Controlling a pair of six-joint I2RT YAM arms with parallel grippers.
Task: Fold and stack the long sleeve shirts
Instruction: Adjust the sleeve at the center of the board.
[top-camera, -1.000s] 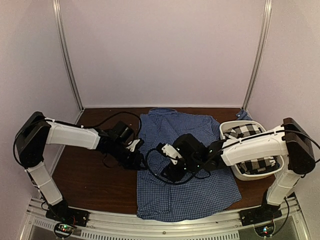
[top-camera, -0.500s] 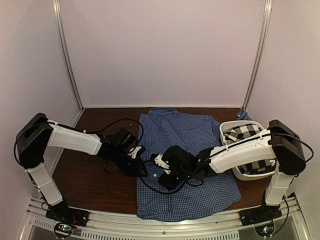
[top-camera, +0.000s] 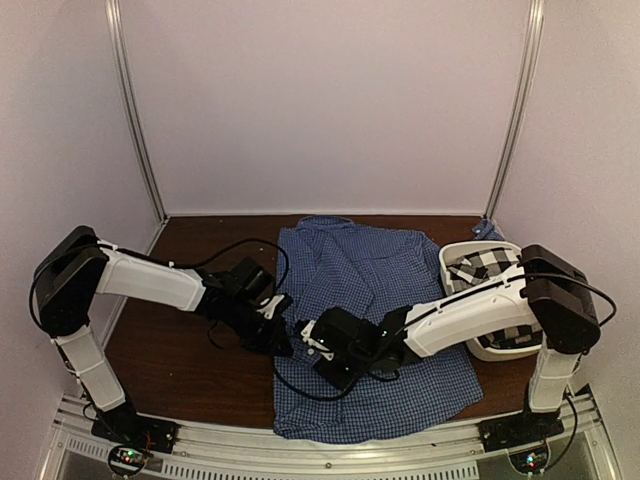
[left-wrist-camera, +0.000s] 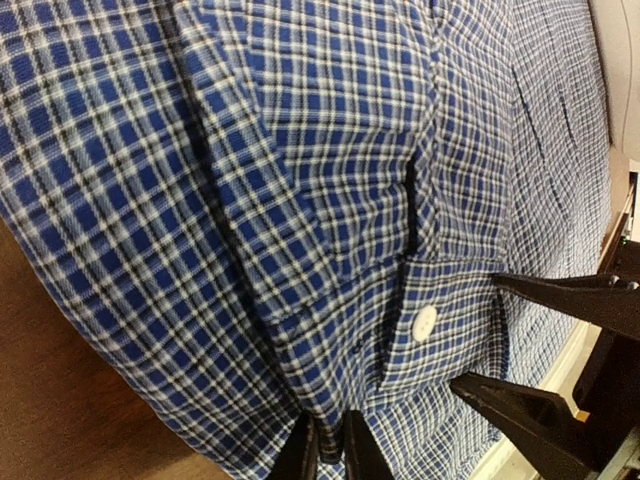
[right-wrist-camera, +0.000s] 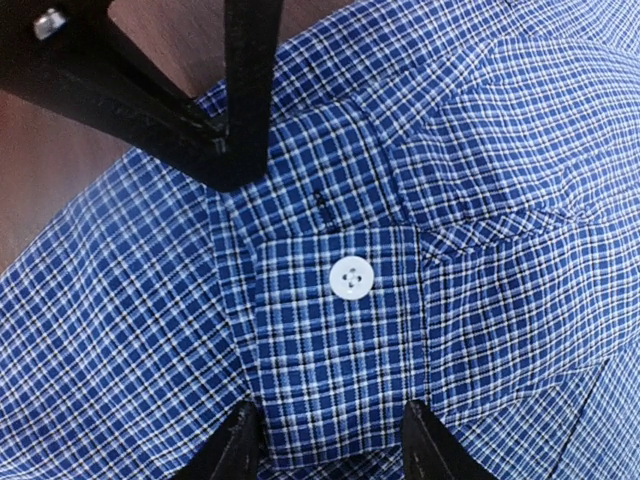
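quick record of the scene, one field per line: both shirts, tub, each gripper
blue gingham shirt: spread on the table
black-and-white check shirt: bunched in the white tub, on the right
left gripper: shut on a fold of the blue gingham shirt near the cuff
right gripper: open, one finger on either side of the cuff
white button: on the cuff, facing up
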